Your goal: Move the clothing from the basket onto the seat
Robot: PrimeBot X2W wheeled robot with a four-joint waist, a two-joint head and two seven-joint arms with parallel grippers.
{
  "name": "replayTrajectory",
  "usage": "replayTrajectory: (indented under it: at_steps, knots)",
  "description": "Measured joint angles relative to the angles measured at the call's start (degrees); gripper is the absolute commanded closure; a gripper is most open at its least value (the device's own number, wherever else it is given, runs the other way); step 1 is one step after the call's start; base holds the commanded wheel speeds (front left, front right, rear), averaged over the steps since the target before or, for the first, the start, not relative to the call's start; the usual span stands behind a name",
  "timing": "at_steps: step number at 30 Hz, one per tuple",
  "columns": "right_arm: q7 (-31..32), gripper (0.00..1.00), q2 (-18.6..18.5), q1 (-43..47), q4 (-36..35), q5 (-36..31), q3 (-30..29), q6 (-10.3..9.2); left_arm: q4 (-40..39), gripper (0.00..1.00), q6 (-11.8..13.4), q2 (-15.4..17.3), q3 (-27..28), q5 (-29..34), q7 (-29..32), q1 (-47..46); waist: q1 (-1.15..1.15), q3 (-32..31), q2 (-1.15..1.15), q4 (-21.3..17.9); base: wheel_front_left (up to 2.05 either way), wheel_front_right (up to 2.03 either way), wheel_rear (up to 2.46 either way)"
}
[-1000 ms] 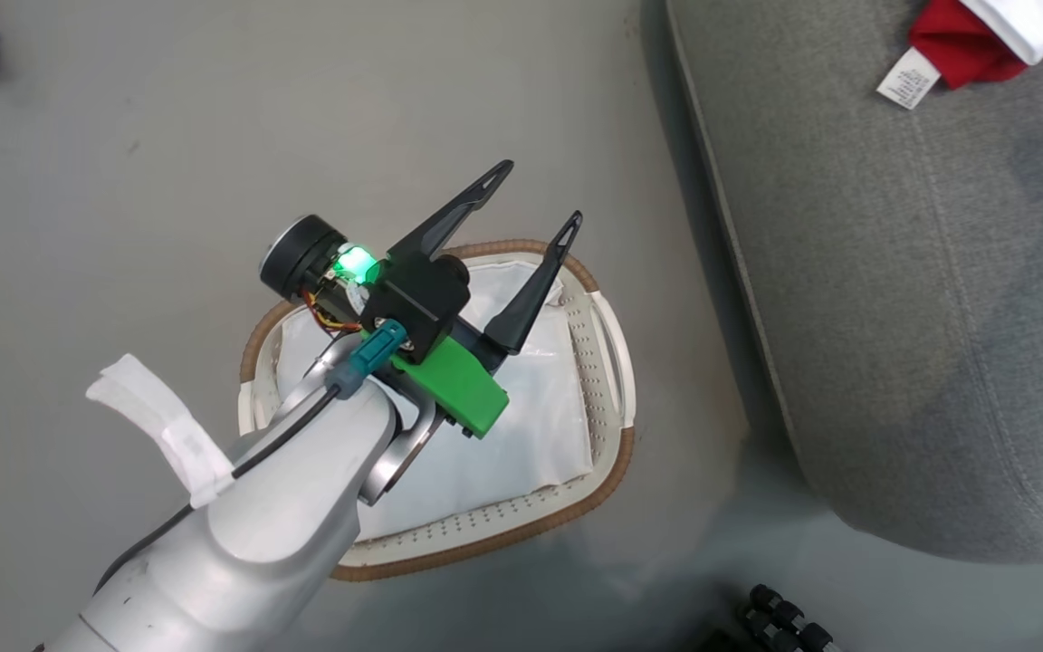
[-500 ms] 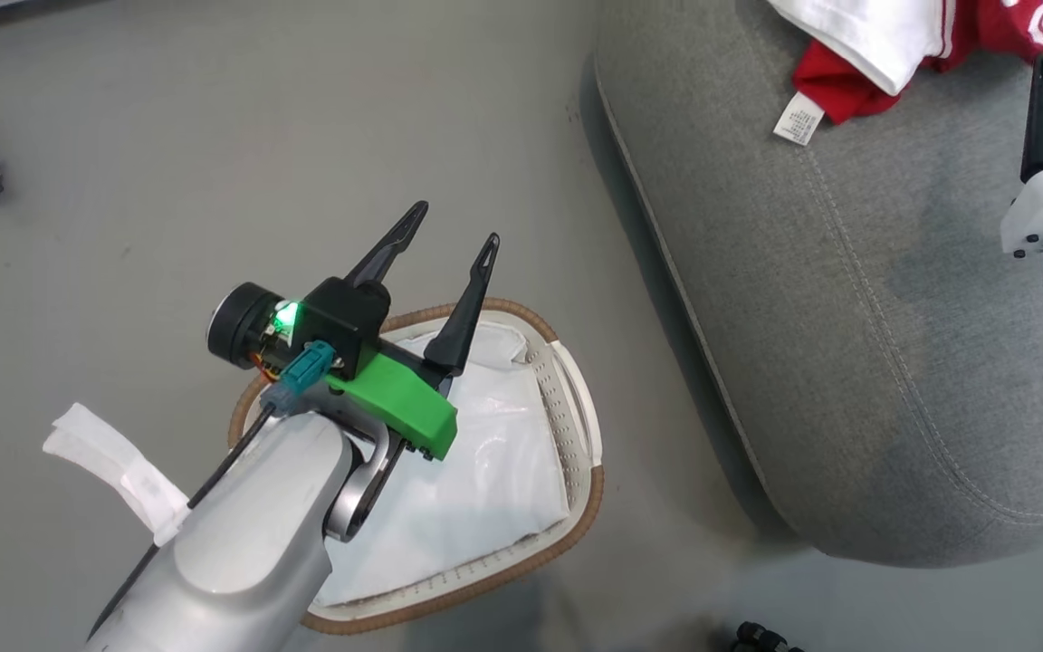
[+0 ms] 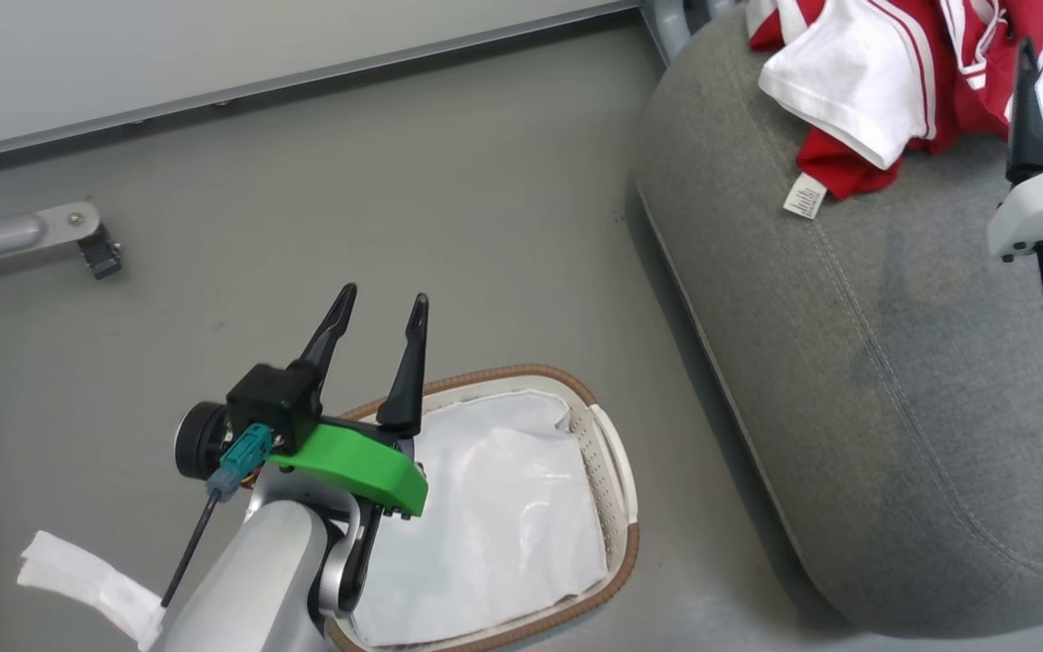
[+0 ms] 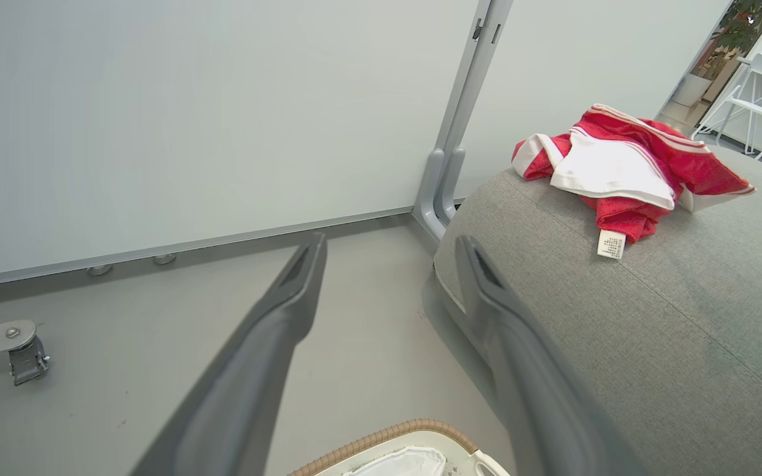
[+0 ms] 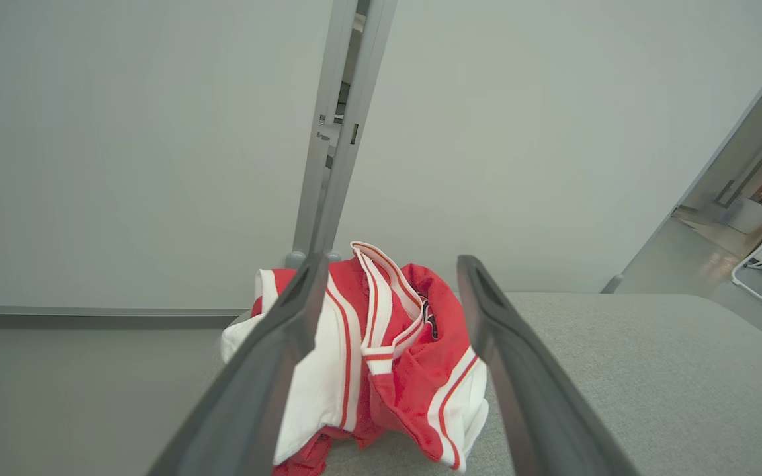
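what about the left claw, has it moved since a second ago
Yes. Against the basket, the left claw has shifted left: one finger crossed the liner earlier, now both fingers stand at its left rim.

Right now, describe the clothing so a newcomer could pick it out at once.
Find the big grey seat on the right of the head view. At its far end lies the clothing, a crumpled heap. Its red fabric, white panels, thin stripes and small white tag set it apart from the plain white liner in the basket.
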Motion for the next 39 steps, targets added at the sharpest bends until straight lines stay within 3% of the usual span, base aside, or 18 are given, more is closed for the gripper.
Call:
replayTrajectory:
  at_steps: [20,32,39]
  knots:
    - [-0.1,0.0,13.5,22.2,-12.8,3.3,5.6,0.0,-3.3,0.0,-2.3,-5.2,20.1,6.1,0.0,19.1,0.0,-11.5,0.0,12.5,0.0,0.0,0.0]
    - [-0.1,0.0,14.1,35.9,-17.9,11.7,8.7,0.0,-3.9,0.0,-4.3,-7.2,23.8,8.6,0.0,24.0,0.0,-16.1,0.0,15.7,0.0,0.0,0.0]
    - [-0.1,0.0,14.1,38.1,-19.1,10.7,9.8,0.0,-4.1,0.0,-4.9,-7.5,24.6,9.0,0.0,24.8,0.0,-16.5,0.0,15.5,0.0,0.0,0.0]
